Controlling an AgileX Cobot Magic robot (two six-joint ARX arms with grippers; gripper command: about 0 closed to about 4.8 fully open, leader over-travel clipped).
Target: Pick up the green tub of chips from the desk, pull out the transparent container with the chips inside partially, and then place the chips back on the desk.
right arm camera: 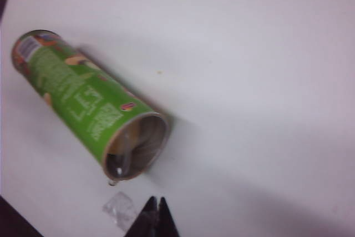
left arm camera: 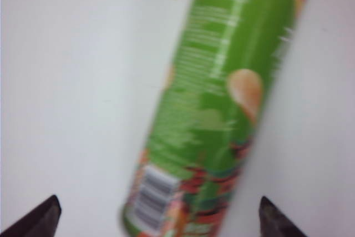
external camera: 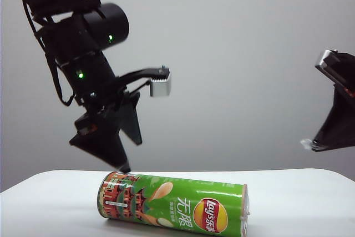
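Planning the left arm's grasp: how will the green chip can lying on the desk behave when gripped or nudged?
The green tub of chips lies on its side on the desk, so it likely rolls if nudged. Its glossy round wall may slip between the open left gripper fingers.

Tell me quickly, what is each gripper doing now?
Left gripper: open, above the green tub of chips, holding nothing.
Right gripper: shut on a small piece of clear plastic, in the air.

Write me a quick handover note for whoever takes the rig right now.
Left end effector: open, just above the artwork end of the green tub of chips, not gripping.
Right end effector: shut on a small piece of clear plastic, raised off the tub's open end.
The tub lies on its side on the desk, lid off.
Whether the transparent container is inside, I cannot tell.
Done: nothing.
Left: lift tub, pull container partly out, set down.
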